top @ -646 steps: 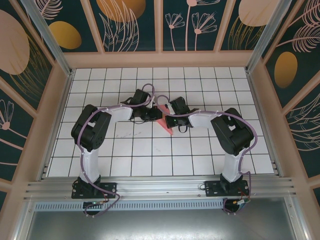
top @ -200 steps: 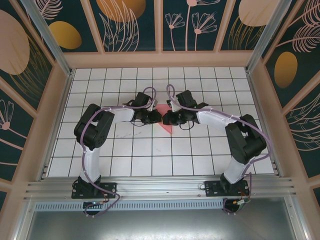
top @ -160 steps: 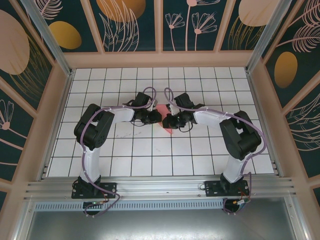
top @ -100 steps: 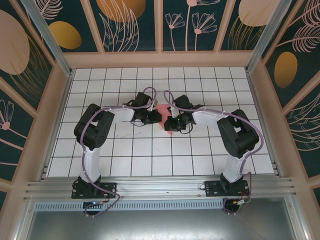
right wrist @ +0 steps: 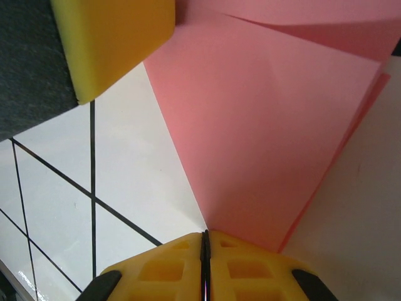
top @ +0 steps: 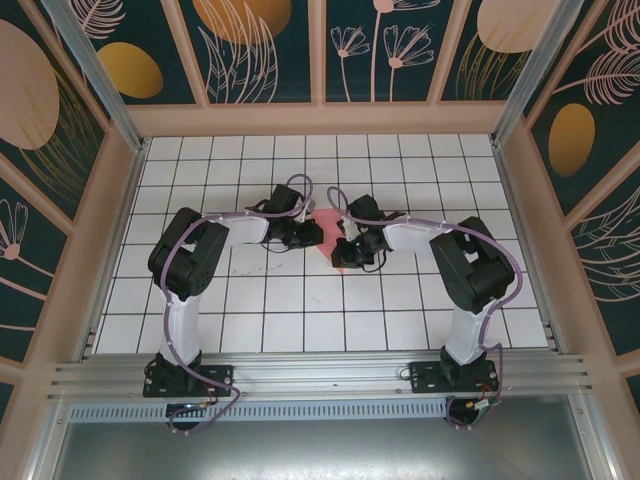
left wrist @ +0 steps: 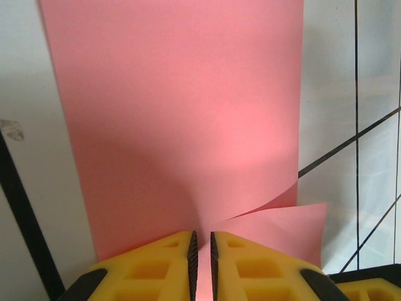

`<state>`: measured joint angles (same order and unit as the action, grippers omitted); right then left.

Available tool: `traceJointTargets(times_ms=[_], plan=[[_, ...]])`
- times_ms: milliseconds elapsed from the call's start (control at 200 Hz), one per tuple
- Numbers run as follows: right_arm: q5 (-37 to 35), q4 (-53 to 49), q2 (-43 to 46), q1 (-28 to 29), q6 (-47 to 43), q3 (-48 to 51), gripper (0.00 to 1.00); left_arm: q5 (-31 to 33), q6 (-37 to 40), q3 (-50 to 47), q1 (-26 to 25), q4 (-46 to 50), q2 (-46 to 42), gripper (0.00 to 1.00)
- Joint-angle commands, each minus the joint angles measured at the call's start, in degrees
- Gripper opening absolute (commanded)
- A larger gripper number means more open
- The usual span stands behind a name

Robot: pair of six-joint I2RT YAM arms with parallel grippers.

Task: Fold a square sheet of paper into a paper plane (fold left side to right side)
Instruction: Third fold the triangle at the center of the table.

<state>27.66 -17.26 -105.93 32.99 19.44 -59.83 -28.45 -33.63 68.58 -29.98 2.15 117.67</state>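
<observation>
The square sheet of paper point(top: 327, 220) is coral red, folded over and lying on the white grid table point(top: 300, 300). My left gripper point(top: 312, 236) is nearly shut, its fingertips down on the paper inside its edges, and the left wrist view shows the paper point(left wrist: 182, 113) running up beyond the yellow fingers point(left wrist: 156, 263), with a loose flap curling to the right. My right gripper point(right wrist: 205, 237) is shut where the folded edge of the paper point(right wrist: 263, 144) narrows into its tips, just right of the left one point(top: 340, 250). A paper plane is out of view.
The left gripper's yellow finger point(right wrist: 113, 44) sits close above the paper in the right wrist view. Wooden walls point(top: 520, 200) fence the table on three sides. A metal rail point(top: 320, 375) carrying both arm bases runs along the near edge.
Over the last second my right gripper has slid along the paper's edge toward the near side, its elbow folding in. The left gripper has kept its place.
</observation>
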Motion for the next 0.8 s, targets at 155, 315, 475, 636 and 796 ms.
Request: traceJointTargets(times_ms=[155, 315, 475, 636, 796], plan=[[-1.57, -2.17, -1.02, 0.08, -0.70, 1.73, 0.11, 5.38, 2.07, -1.78, -0.14, 5.59, 3.09, 0.19], [-1.77, -2.99, -0.88, 0.05, -0.63, 1.78, 0.11, 5.51, 2.16, -1.70, -0.17, 5.67, 3.08, 0.19], [-1.88, -4.36, -0.33, 0.06, -0.81, 2.67, 0.11, 5.68, 2.24, -1.30, -0.15, 6.00, 3.36, 0.19], [-1.15, -4.80, 1.39, 0.01, -0.22, 4.90, 0.09, 5.99, 2.51, -0.99, -0.16, 6.37, 3.46, 0.19], [-1.58, -5.24, 2.98, -0.05, 0.29, 6.91, 0.08, 6.56, 2.77, -0.77, -0.16, 6.90, 3.62, 0.19]])
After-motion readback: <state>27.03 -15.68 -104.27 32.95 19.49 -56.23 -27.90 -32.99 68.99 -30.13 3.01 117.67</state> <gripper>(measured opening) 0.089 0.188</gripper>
